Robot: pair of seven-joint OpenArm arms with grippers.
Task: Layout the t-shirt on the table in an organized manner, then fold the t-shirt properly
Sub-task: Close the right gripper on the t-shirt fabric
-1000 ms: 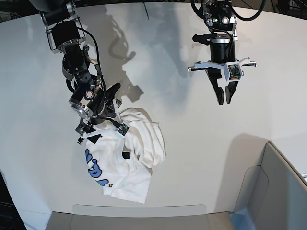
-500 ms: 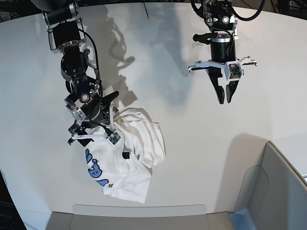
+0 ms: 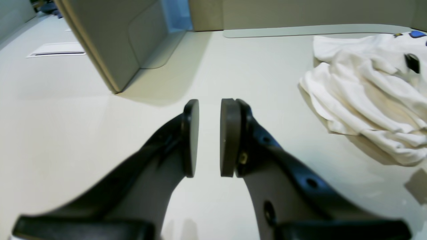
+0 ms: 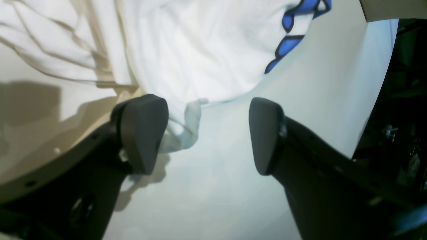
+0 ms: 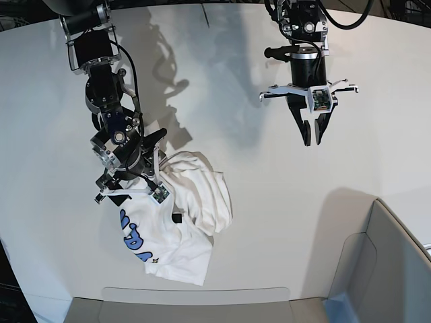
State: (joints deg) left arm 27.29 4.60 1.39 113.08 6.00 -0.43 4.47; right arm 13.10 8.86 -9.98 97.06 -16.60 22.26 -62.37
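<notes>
Near the left edge of the table [image 5: 269, 202], your t-shirt [image 5: 185, 222] lay crumpled. Your right gripper [image 4: 206, 133] stood wide open at its border, gripping nothing. Your left gripper [image 3: 209, 136] hung well apart over bare table, pads slightly parted, empty.

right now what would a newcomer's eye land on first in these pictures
The crumpled white t-shirt with blue lettering, heaped at the near left of the table in the base view. Right over its far edge hangs the right gripper, fingers wide apart with a bit of hem between them. Across the table the left gripper hovers over bare tabletop, holding nothing.
</notes>
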